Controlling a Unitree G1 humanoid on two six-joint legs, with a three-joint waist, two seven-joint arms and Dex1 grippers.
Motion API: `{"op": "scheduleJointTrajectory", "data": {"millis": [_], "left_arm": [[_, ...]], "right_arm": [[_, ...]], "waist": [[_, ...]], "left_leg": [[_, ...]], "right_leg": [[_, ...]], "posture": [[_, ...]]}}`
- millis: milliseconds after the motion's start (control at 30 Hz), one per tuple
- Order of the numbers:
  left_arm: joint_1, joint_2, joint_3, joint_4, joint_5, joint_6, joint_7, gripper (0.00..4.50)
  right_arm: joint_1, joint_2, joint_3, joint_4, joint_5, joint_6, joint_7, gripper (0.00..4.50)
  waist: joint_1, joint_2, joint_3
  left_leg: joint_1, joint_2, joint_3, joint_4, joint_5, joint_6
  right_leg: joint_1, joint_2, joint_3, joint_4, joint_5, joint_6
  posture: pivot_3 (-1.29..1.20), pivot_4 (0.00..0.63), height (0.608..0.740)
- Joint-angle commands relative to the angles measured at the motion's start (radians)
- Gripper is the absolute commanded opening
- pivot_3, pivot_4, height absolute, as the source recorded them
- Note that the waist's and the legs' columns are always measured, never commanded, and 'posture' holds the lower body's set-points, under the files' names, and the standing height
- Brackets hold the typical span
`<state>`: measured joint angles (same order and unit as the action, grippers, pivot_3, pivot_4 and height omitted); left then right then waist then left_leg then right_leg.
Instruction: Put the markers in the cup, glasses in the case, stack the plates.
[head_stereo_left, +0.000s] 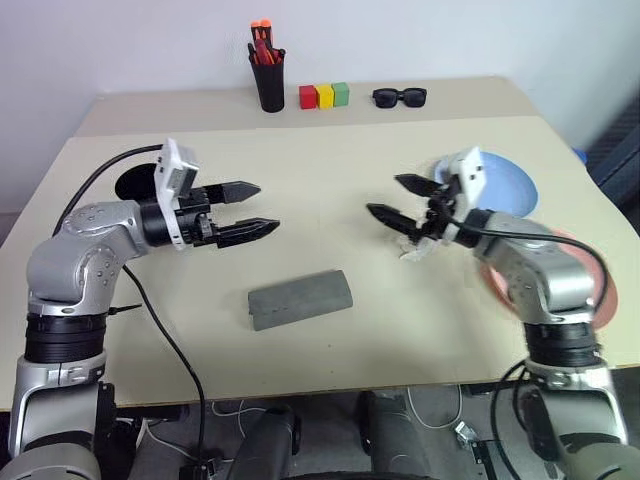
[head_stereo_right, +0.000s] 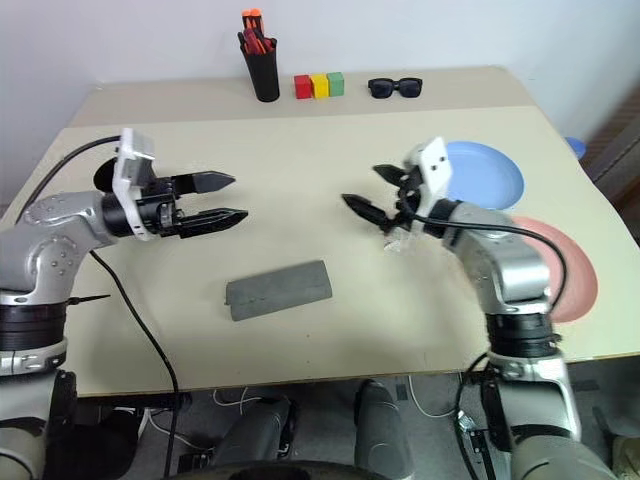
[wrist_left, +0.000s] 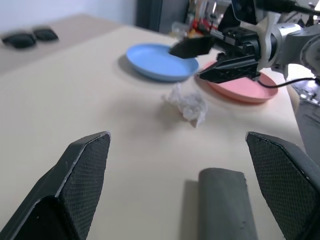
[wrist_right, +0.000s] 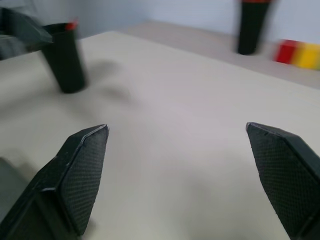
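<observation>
Left eye view: a beige desk (head_stereo_left: 330, 350) carries the scene. The grey oblong matte glasses case (head_stereo_left: 300, 298) lies shut near the front centre. The left pincer (head_stereo_left: 248, 210) hangs above the desk left of centre, pointing right, its two black fingers spread wide and holding nothing. The right pincer (head_stereo_left: 392, 198) hangs right of centre, pointing left toward the other, fingers equally wide apart and empty. Just below the right pincer a small crumpled piece of clear wrapping (head_stereo_left: 412, 252) lies on the desk. The light blue round plate (head_stereo_left: 508, 185) rests at the right, partly hidden by the right arm; the pink round plate (head_stereo_left: 597, 290) lies nearer and further right, beside it, not stacked. The wide plain black cup (head_stereo_left: 133, 185) stands at the left, mostly behind the left wrist.

Right wrist view: the cup (wrist_right: 64, 57) stands upright with a red tip (wrist_right: 71, 24) showing at its rim.

Along the far edge stand a narrow black pen pot (head_stereo_left: 270, 82) with orange-tipped red pens, three small blocks (head_stereo_left: 324, 96), red, yellow and green, in a row, and thick black sunglasses (head_stereo_left: 399, 97).
</observation>
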<state>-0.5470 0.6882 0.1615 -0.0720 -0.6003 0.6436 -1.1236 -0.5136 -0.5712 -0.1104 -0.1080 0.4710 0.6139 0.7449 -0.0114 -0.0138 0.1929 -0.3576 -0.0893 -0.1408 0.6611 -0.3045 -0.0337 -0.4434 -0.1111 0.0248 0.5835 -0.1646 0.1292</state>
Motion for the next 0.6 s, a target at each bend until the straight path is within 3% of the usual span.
{"op": "scheduleJointTrajectory", "data": {"millis": [33,233,467,600], "left_arm": [[0.030,-0.007,0.024,-0.017,-0.016,-0.084,-0.031,4.44],[0.058,-0.025,0.002,-0.020,-0.029,-0.139,-0.076,4.44],[0.039,-0.026,-0.034,0.056,0.000,-0.210,-0.134,4.44],[0.008,-0.048,-0.062,0.092,0.010,-0.241,-0.153,4.44]], "right_arm": [[0.073,-0.116,-0.080,-0.085,0.006,0.048,0.016,4.50],[0.280,-0.297,-0.180,-0.131,-0.006,0.160,0.003,4.50],[0.462,-0.320,-0.301,-0.253,0.011,0.322,-0.075,4.50],[0.566,-0.329,-0.273,-0.286,-0.057,0.314,-0.118,4.50]], "waist": [[0.001,0.000,0.000],[0.002,0.000,0.000],[0.000,0.000,0.000],[0.007,0.000,0.000]], "left_leg": [[0.000,0.000,0.000,0.000,0.000,0.000],[0.000,0.000,0.001,0.001,0.000,0.001],[0.001,0.000,0.002,0.002,-0.001,0.001],[0.001,0.000,0.002,0.002,-0.001,0.001]], "right_leg": [[0.000,0.000,0.000,0.000,0.000,0.000],[0.002,-0.001,0.000,-0.001,0.000,0.000],[0.002,-0.001,0.000,0.000,0.000,0.000],[0.003,-0.001,0.000,0.000,0.000,0.000]], "posture": [[0.00,0.150,0.740],[0.00,0.150,0.740],[0.00,0.150,0.740],[0.00,0.150,0.740]]}}
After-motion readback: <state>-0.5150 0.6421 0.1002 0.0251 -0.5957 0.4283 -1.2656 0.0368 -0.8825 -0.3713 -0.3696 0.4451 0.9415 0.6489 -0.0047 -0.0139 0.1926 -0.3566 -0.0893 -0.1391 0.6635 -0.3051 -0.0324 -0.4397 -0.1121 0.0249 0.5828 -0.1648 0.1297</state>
